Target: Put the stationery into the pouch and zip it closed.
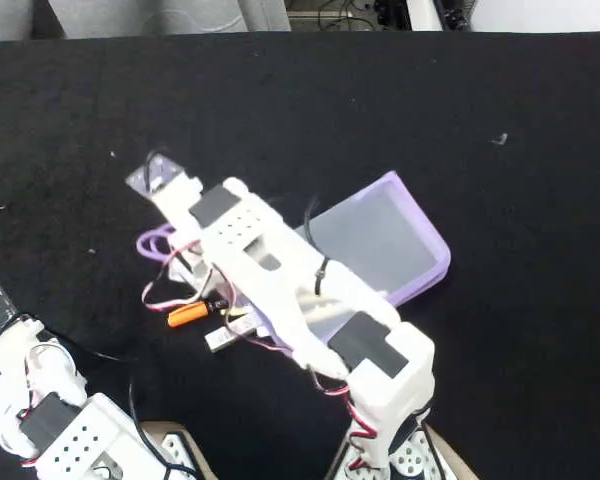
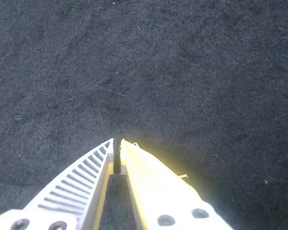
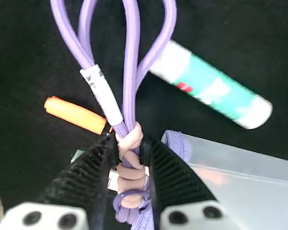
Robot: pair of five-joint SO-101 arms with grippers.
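The purple-edged translucent pouch [image 1: 380, 240] lies mid-table, partly under the right arm [image 1: 270, 270]. My right gripper [image 3: 129, 140] is shut on a separate bundle of purple cord [image 3: 127, 72], whose loops [image 1: 152, 240] stick out beyond the fingertips. An orange marker [image 3: 74, 115] [image 1: 190, 313] and a white-and-teal glue stick [image 3: 211, 91] lie on the cloth just past the pouch's corner [image 3: 230, 167]. A small white item [image 1: 225, 338] sits beside the marker. My left gripper [image 2: 116, 143] is shut and empty over bare black cloth; its arm [image 1: 40, 415] is at the front left corner.
A black cloth [image 1: 480, 100] covers the whole table, with open room at the back and right. A pale translucent piece [image 1: 152, 178] shows at the far end of the right arm; I cannot tell what it is.
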